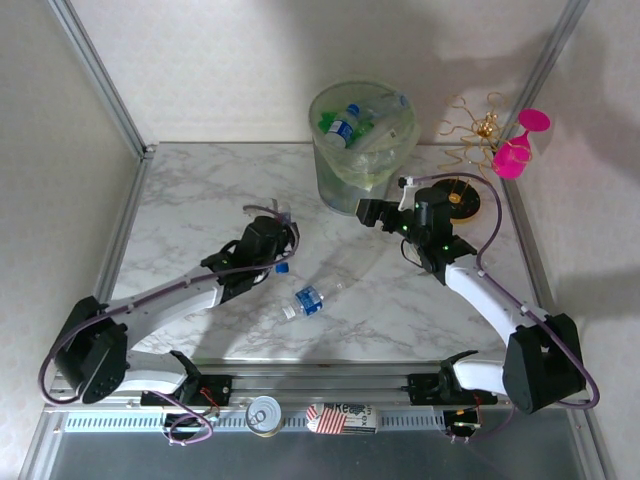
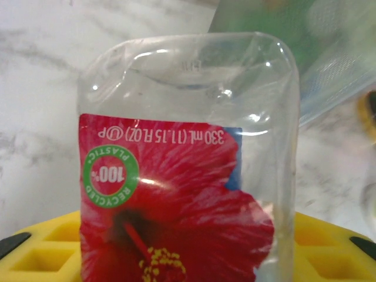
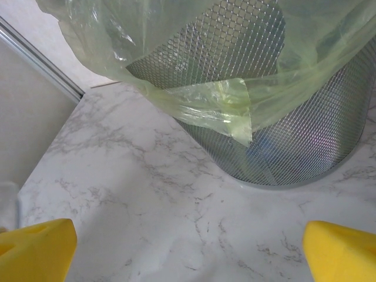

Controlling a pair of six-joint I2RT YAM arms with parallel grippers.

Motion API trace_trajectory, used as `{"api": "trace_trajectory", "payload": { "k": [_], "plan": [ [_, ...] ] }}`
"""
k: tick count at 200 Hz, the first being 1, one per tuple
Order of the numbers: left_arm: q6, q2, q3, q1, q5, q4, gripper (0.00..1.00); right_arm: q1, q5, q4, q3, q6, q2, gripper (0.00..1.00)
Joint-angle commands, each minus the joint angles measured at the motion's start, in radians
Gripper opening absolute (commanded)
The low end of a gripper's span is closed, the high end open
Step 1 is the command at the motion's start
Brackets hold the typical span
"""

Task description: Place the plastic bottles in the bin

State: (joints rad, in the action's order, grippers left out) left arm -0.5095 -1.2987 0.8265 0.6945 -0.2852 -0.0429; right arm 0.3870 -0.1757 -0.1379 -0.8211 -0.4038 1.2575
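**Left arm.** Your left gripper (image 1: 280,238) is closed on a clear, thin-walled plastic bottle (image 2: 188,88). Its yellow, waffle-moulded pads (image 2: 41,252) show on either side of the label (image 2: 170,217). From the wrist the label reads upside down. It is red with a hibiscus flower and carries "330 mL (11.15 FL OZ)" and a green ring reading "100% RECYCLED PLASTIC". The bottle's dimpled base points away from the jaws.

**Right arm.** Your right gripper (image 3: 188,249) stands wide open, with nothing between its yellow fingertips (image 3: 35,249). Directly ahead of those jaws rises the bin (image 3: 305,135), a round wire-mesh wall draped in a crinkled pale green liner (image 3: 217,106). It stands on a white, grey-veined marble tabletop (image 3: 117,176).
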Motion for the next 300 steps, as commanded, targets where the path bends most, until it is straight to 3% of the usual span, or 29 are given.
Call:
{"api": "trace_trajectory", "payload": {
  "k": [1, 49, 83, 129, 168, 220, 270, 300],
  "plan": [
    [0.014, 0.050, 0.066, -0.009, -0.003, -0.095, 0.37, 0.005, 0.030, -0.033, 0.027, 0.010, -0.040, 0.99],
    [0.082, 0.029, 0.250, -0.010, 0.088, -0.134, 0.36, 0.004, 0.049, -0.053, 0.087, 0.011, -0.075, 0.99],
    [0.126, -0.074, 0.404, -0.010, 0.179, -0.146, 0.36, 0.004, 0.047, -0.058, 0.118, 0.010, -0.072, 0.99],
    [0.216, -0.335, 0.750, -0.010, 0.284, -0.005, 0.36, 0.004, 0.079, -0.039, 0.145, 0.014, -0.091, 0.99],
    [0.298, -0.610, 1.160, -0.013, 0.306, 0.171, 0.37, 0.004, 0.092, -0.026, 0.162, 0.005, -0.112, 0.99],
    [0.286, -0.975, 1.677, -0.028, 0.308, 0.300, 0.37, 0.004, 0.097, -0.022, 0.172, -0.003, -0.127, 0.99],
    [0.264, -1.054, 1.690, -0.045, 0.264, 0.169, 0.37, 0.004, 0.104, -0.001, 0.177, 0.000, -0.146, 0.99],
    [0.258, -1.075, 1.688, -0.049, 0.276, 0.162, 0.43, 0.005, 0.111, 0.007, 0.183, 0.000, -0.157, 0.99]
  ]
}}
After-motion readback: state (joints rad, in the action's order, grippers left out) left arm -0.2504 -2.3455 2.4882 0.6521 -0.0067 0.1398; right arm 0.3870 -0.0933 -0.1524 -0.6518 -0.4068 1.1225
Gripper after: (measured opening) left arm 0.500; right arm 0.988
